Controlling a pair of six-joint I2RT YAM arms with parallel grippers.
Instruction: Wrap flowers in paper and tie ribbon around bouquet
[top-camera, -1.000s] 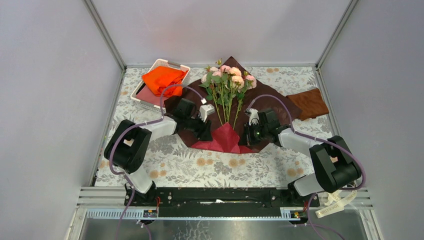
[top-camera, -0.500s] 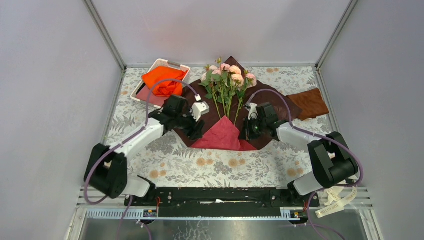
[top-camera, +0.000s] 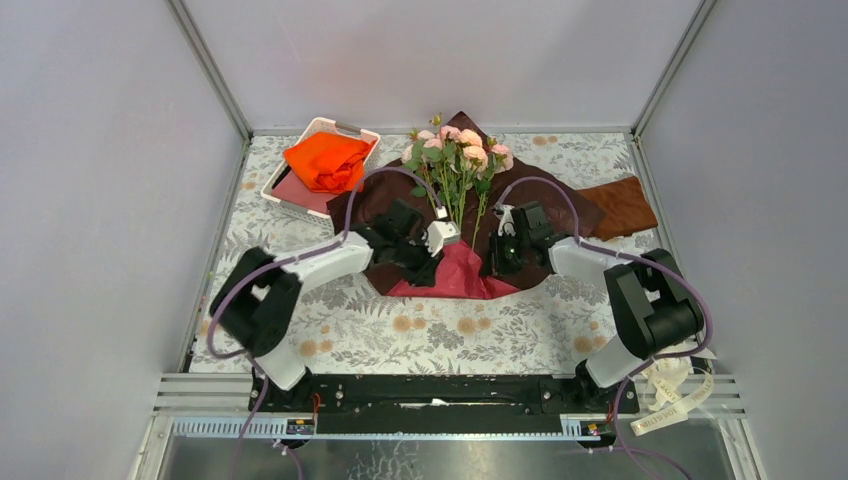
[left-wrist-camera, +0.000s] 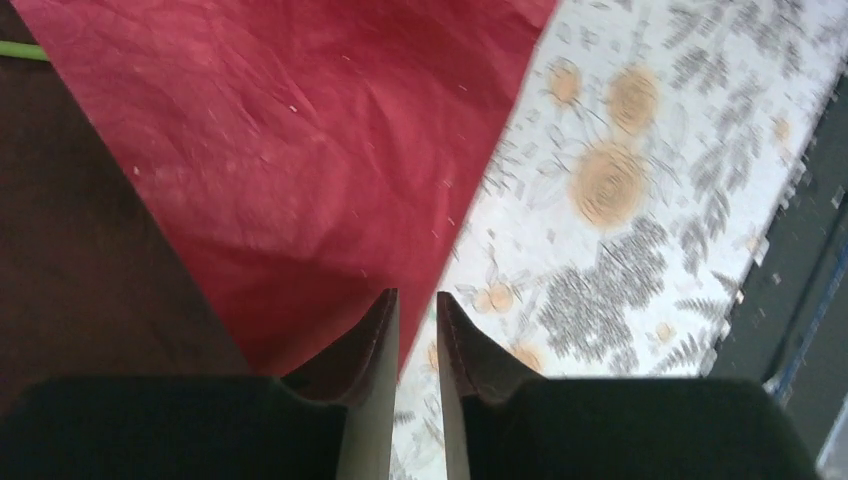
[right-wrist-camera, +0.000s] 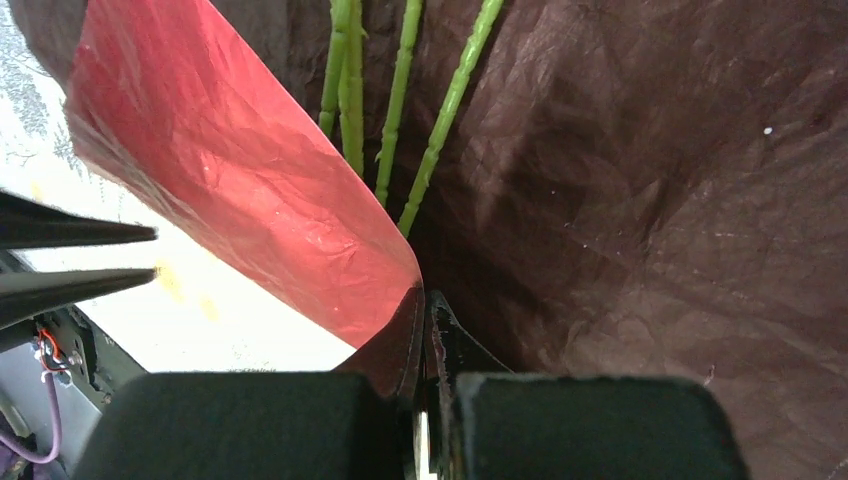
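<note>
My left gripper (left-wrist-camera: 417, 296) has its fingers a narrow slit apart with nothing between them. Through the slit its wrist camera shows the floral table cover (left-wrist-camera: 620, 180). The left fingertip sits right at the edge of the red turned-up flap of the paper (left-wrist-camera: 300, 150), but I cannot tell whether it touches. From the top camera that gripper (top-camera: 425, 266) is only a dark shape at the flap's left side, and I cannot read the gap there.

My right gripper (right-wrist-camera: 425, 295) is pressed together, pinching the corner of the red flap where it meets the dark face of the paper (right-wrist-camera: 650, 200). This wrist view shows the green stems (right-wrist-camera: 400, 120) running in under the flap's upper edge.

The top camera gives me what neither wrist does. The flowers (top-camera: 455, 150) lie along the middle of the paper (top-camera: 560, 205), pink heads toward the far wall and stems toward the arms, which flank them. The right gripper (top-camera: 497, 262) is at the flap's right side. A white tray (top-camera: 318, 124) holding an orange cloth (top-camera: 325, 160) sits just beside the paper at far left, and a brown cloth (top-camera: 620, 205) lies at the paper's right. The ribbon (top-camera: 678, 405) hangs by the right arm's base, well apart from the paper.
</note>
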